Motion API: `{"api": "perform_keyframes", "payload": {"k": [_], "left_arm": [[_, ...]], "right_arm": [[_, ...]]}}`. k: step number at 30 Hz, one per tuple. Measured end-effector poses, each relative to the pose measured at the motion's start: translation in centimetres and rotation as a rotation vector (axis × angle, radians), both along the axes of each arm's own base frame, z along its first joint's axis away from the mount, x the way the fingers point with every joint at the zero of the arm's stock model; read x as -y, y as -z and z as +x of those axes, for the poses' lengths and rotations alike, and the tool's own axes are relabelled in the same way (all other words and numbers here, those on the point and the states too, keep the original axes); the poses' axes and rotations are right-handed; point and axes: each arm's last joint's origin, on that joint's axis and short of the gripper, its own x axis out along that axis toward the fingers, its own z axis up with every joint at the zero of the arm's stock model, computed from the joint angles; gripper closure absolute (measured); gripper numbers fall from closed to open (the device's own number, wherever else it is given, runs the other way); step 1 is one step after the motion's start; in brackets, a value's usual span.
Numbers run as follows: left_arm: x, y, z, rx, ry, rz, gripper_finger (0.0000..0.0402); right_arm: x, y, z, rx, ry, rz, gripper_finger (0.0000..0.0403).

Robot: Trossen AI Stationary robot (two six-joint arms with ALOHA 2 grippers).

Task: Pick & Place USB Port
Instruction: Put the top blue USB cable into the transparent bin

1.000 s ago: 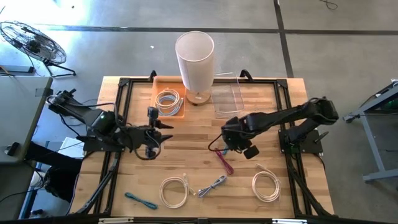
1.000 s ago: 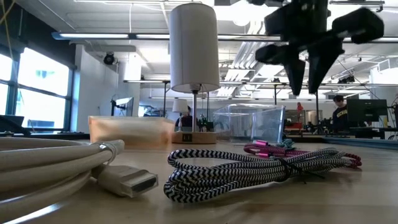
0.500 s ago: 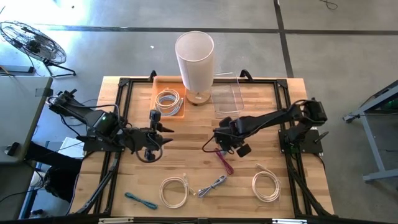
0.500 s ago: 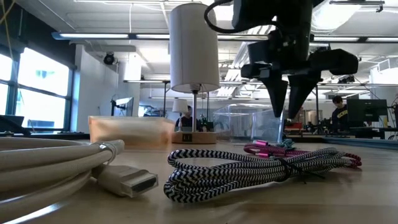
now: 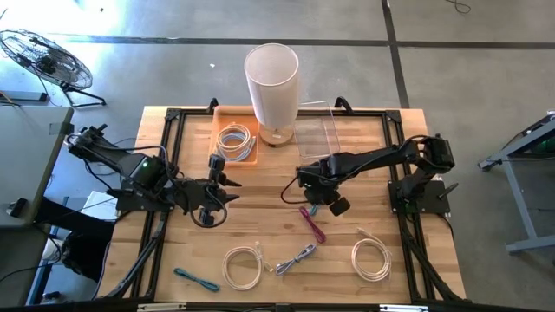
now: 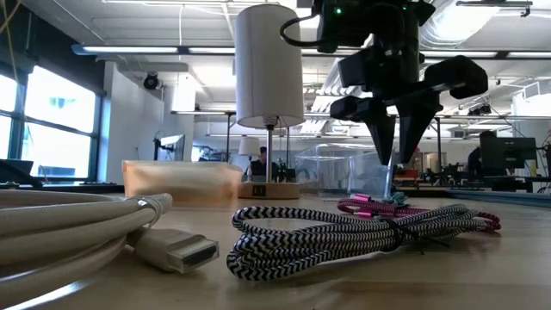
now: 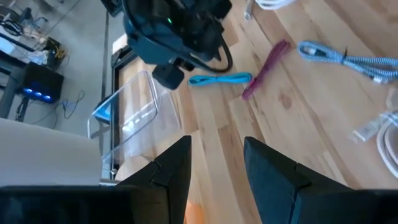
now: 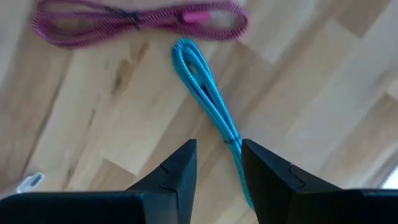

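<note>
From above, you are seeing the right hand (image 5: 303, 195) now sitting farther toward the middle of the planked wooden surface (image 5: 364, 221) than a second ago, poised over the teal cable, with its arm folded in closer; the left hand (image 5: 224, 185) is waiting just in front of the orange tray (image 5: 251, 113), having shifted only slightly. A coiled white cable (image 5: 235, 140) is lying in that tray, beside the white cylindrical lamp (image 5: 272, 80) and the clear plastic box (image 5: 316, 137). At table height, the right hand's tapered dark fingers (image 6: 380, 136) are hanging lower than before, parted and empty, above the braided teal cable; a black-and-white woven cable (image 6: 344, 234) is lying bundled in front. Through the left wrist, you are looking past parted, empty fingers (image 7: 174, 168) at the teal cable (image 7: 221, 79). Through the right wrist, the thin braided teal cable (image 8: 208, 102) is running between the spread fingers (image 8: 180, 165).
</note>
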Motion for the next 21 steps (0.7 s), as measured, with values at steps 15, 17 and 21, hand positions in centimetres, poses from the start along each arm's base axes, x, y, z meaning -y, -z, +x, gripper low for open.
{"api": "perform_keyframes", "payload": {"k": [15, 17, 21], "left_arm": [[0.2, 0.2, -0.1, -0.044, 0.068, -0.038, 0.0259], [0.2, 0.2, -0.1, -0.045, 0.069, -0.036, 0.0259], [0.2, 0.3, -0.2, -0.052, 0.068, -0.032, 0.0259]], "right_arm": [[-0.1, 2.0, 0.7, -0.042, -0.078, 0.025, 0.0285], [-0.1, 2.4, 0.9, -0.046, -0.089, 0.023, 0.0285], [0.0, 3.2, 1.2, -0.063, -0.087, 0.018, 0.0285]]}}
